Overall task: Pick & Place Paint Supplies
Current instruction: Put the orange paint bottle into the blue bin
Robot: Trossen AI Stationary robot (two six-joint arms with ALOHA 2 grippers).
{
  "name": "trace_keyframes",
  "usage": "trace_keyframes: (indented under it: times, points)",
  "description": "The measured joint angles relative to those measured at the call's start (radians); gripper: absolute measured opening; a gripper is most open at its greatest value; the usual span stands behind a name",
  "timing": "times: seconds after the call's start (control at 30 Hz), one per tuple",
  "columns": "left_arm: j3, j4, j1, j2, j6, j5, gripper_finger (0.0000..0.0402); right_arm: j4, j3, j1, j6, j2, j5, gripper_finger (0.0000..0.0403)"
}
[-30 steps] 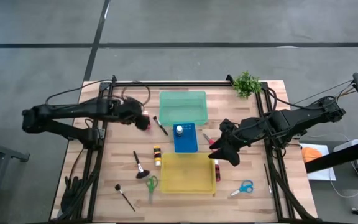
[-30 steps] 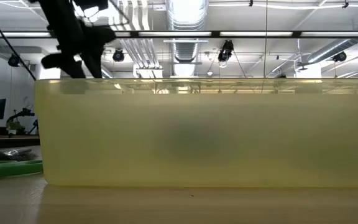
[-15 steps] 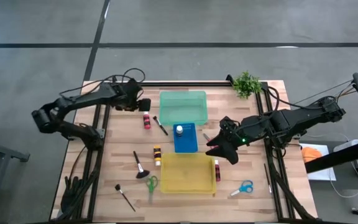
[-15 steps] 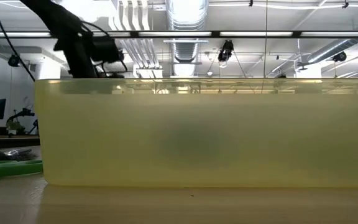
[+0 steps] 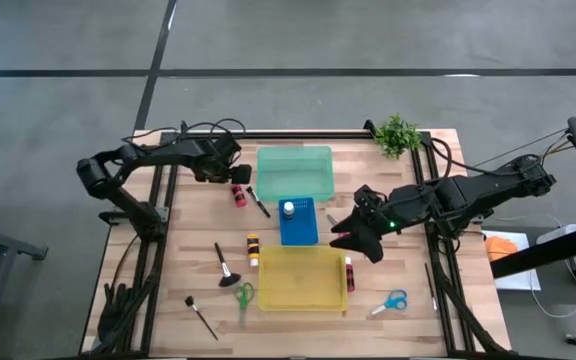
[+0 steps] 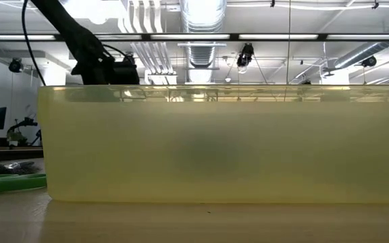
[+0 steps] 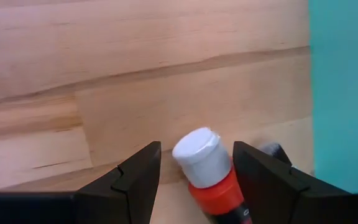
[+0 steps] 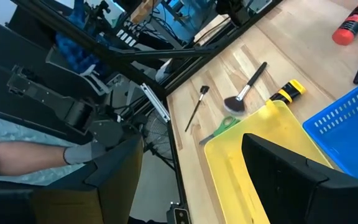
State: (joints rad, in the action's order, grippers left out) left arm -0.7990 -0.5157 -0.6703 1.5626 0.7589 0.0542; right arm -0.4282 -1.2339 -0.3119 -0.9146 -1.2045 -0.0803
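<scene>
A red paint bottle (image 5: 238, 193) with a white cap (image 7: 197, 151) lies on its side on the wooden table, left of the green tray (image 5: 295, 170). My left gripper (image 5: 232, 178) points down over its cap end, open, one finger on each side of the cap (image 7: 196, 149) with a gap showing on both sides. My right gripper (image 5: 353, 236) hangs open above the table to the right of the blue tray (image 5: 306, 232), with nothing between its fingers (image 8: 191, 186). A white-capped bottle (image 5: 288, 209) stands in the blue tray.
The yellow tray (image 5: 301, 277) is near the front and fills the low view (image 6: 215, 148). Loose on the table are brushes (image 5: 259, 202) (image 5: 223, 264) (image 5: 201, 316), a yellow bottle (image 5: 253, 249), a magenta bottle (image 5: 349, 272), green scissors (image 5: 243, 296) and blue scissors (image 5: 392, 301). A plant (image 5: 397, 134) stands at the far right.
My left gripper has swung toward the table's far edge and come down beside the green tray, tipping steeper and rolling a little, until its fingers stand on either side of the red bottle's cap. The bottle has turned a little where it lay.
</scene>
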Motion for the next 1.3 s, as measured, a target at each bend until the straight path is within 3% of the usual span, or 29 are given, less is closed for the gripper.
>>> trace_keyframes:
  times: [0.27,0.53,0.87,1.13,1.3]
  points:
    - [0.001,-0.094,0.058,-0.093,0.050,0.025,0.0209,-0.001,0.000,0.000,-0.010,0.000,0.001,0.0271]
    - [0.051,-0.116,0.213,-0.138,0.288,-0.033,0.0209,-0.002,0.000,0.000,-0.004,0.000,0.000,0.0271]
    - [0.191,0.122,0.248,-0.139,0.527,-0.092,0.0209,-0.002,0.000,0.000,0.024,0.000,0.001,0.0271]
    - [0.243,0.142,0.249,-0.144,0.507,-0.125,0.0205,-0.002,0.001,0.000,0.029,0.000,0.002,0.0271]
    - [0.229,0.124,0.250,-0.145,0.439,-0.130,0.0158,-0.001,0.001,0.000,0.031,0.000,0.001,0.0271]
